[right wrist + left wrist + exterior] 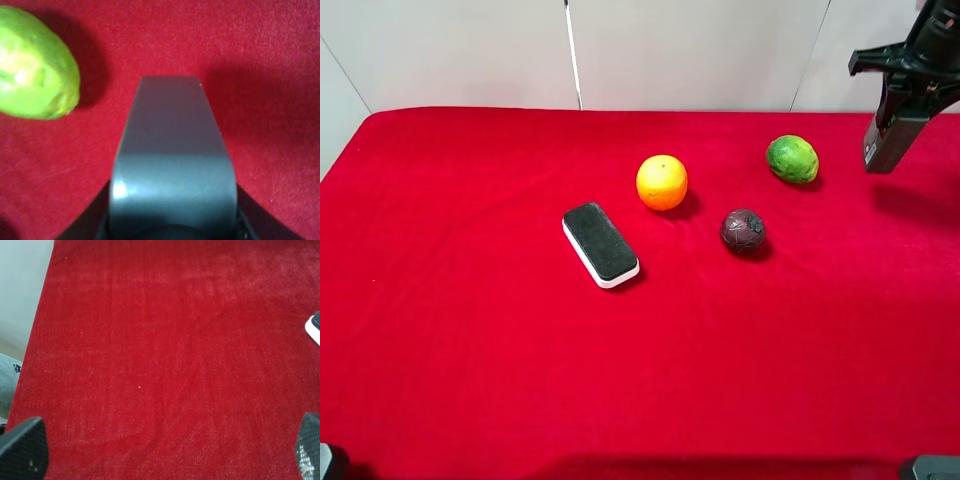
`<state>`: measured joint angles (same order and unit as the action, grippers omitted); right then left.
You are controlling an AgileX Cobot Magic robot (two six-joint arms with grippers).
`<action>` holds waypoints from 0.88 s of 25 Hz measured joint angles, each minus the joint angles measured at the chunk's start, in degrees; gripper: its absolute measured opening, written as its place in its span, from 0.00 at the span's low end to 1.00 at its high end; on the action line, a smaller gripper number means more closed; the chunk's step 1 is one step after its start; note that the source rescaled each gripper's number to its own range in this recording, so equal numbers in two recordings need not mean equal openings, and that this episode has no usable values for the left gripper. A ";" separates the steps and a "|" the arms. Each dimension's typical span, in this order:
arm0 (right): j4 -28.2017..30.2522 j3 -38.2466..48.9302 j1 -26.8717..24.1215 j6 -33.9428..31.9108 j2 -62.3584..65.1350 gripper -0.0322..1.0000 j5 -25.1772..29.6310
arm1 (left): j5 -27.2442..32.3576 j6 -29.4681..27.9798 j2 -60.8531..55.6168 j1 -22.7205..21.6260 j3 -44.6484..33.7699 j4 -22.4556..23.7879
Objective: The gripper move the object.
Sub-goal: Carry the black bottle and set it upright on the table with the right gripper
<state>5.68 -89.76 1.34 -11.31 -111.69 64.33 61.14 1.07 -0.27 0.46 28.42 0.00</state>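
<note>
Bottle (888, 140) hangs above red cloth (470, 350), clamped in right gripper (903, 95).

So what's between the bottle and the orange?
The green fruit. In the high view it sits on the red cloth right on the line from the bottle to the orange.

right end effector (908, 95): black, wide crossbar | left end effector (162, 452): black fingertips (22, 450), mesh-textured pad
</note>
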 joint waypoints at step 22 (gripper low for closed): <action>-0.05 0.00 0.00 2.66 -8.22 0.06 -6.58 | 0.00 0.00 0.00 0.00 0.00 0.00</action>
<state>5.63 -89.76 1.34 -8.65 -119.91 57.75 61.14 1.07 -0.27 0.46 28.42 0.00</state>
